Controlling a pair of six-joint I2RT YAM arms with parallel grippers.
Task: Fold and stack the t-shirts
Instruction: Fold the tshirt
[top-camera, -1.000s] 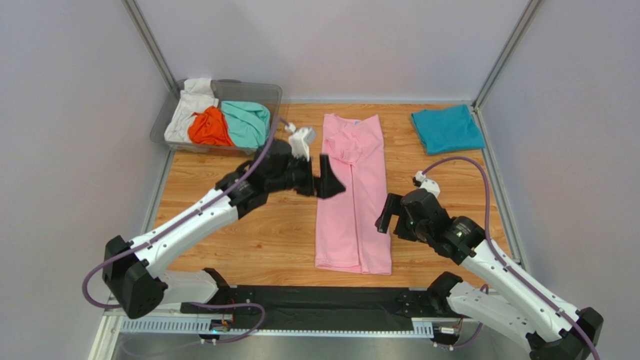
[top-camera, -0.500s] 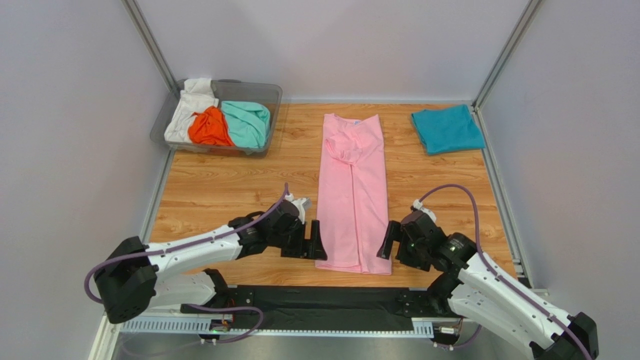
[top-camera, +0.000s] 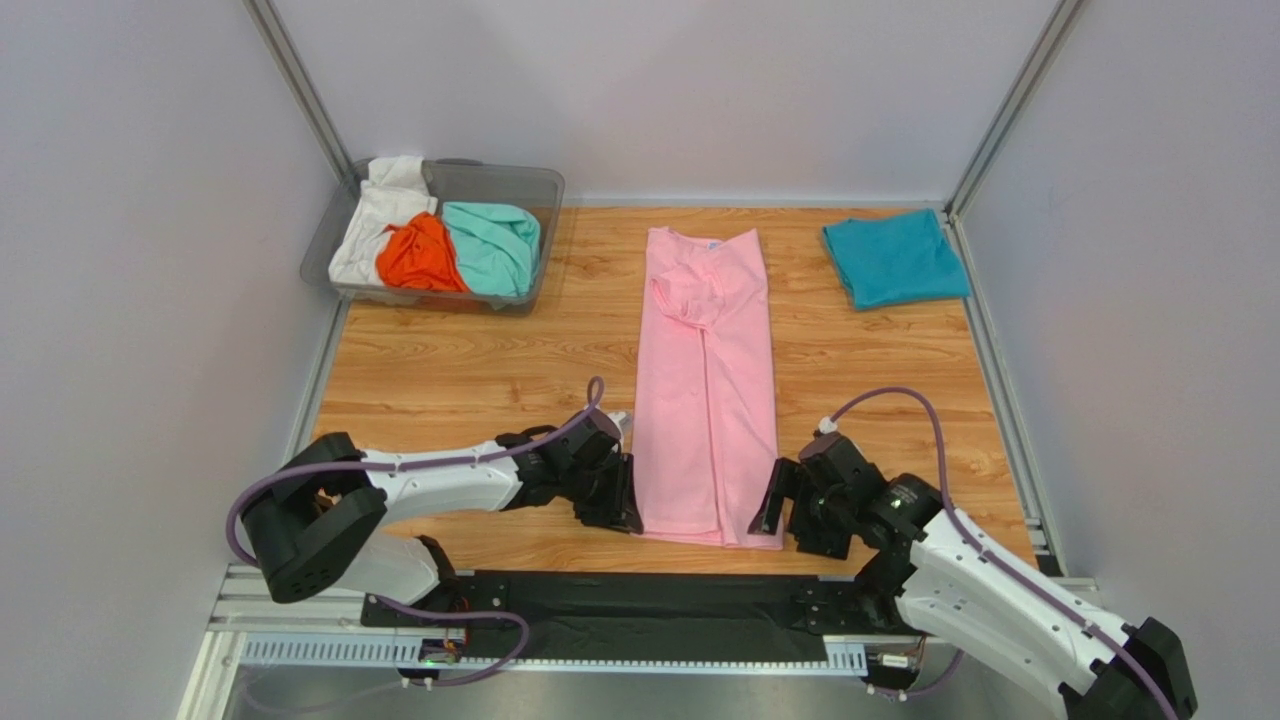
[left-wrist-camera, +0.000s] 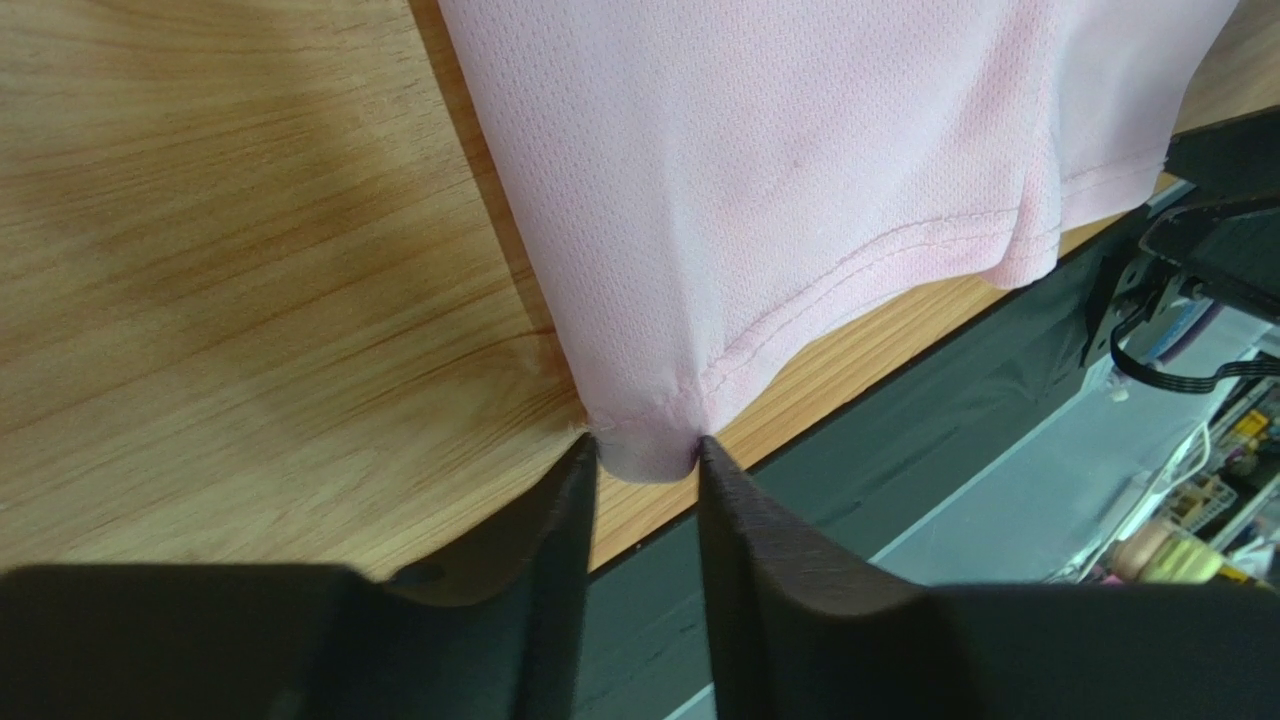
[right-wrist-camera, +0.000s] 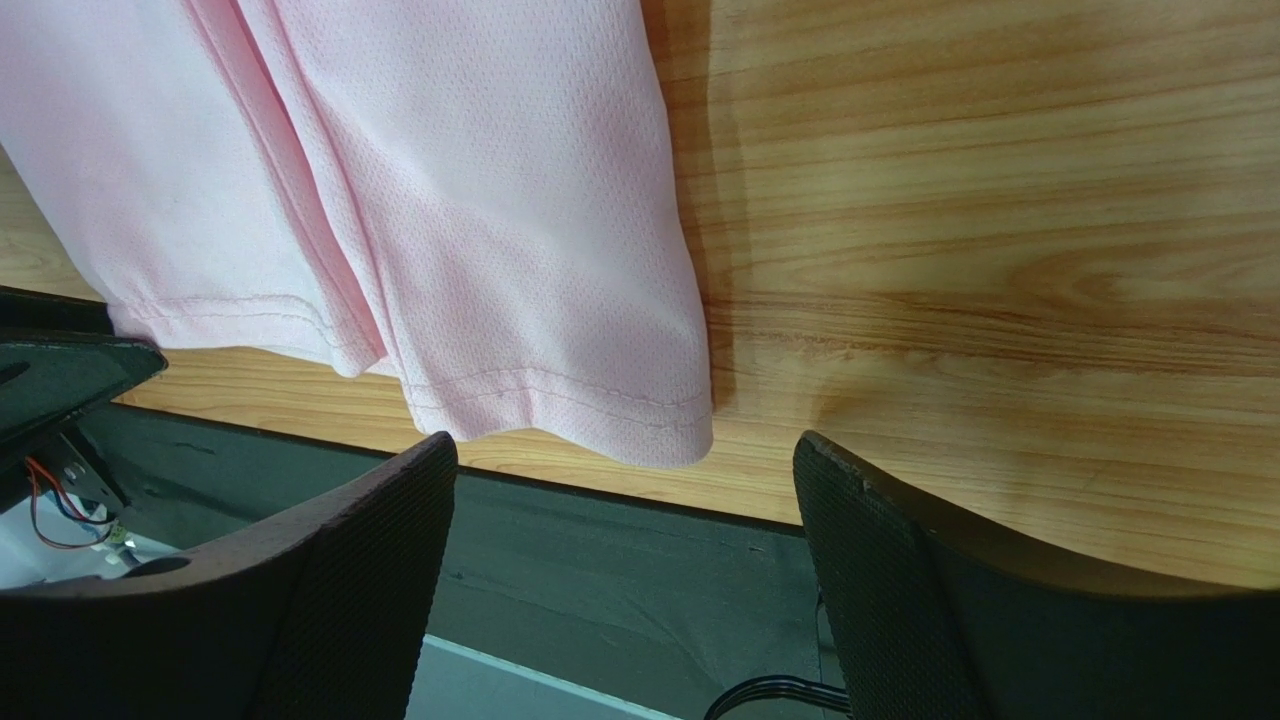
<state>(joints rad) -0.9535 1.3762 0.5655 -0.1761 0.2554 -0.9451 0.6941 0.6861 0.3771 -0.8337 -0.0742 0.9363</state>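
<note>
A light pink t-shirt (top-camera: 706, 375) lies folded into a long strip down the middle of the wooden table (top-camera: 451, 375), collar at the far end. My left gripper (top-camera: 619, 506) is at its near-left hem corner. In the left wrist view the jaws (left-wrist-camera: 646, 447) pinch that bunched pink corner (left-wrist-camera: 781, 180) between their tips. My right gripper (top-camera: 778, 503) sits at the near-right hem corner. Its jaws (right-wrist-camera: 624, 446) stand wide open, and the pink hem (right-wrist-camera: 496, 225) lies just beyond them, untouched. A teal-blue t-shirt (top-camera: 896, 258) lies folded at the far right.
A clear plastic bin (top-camera: 547, 186) at the far left holds white (top-camera: 368, 218), orange (top-camera: 418, 255) and mint-green (top-camera: 493, 245) t-shirts. The table's near edge and a black rail (top-camera: 646, 600) run just behind both grippers. White walls enclose the table.
Both arms dropped toward the near edge. The left gripper travelled from beside the shirt's middle to the near-left hem corner and closed on it. The right gripper narrowed slightly.
</note>
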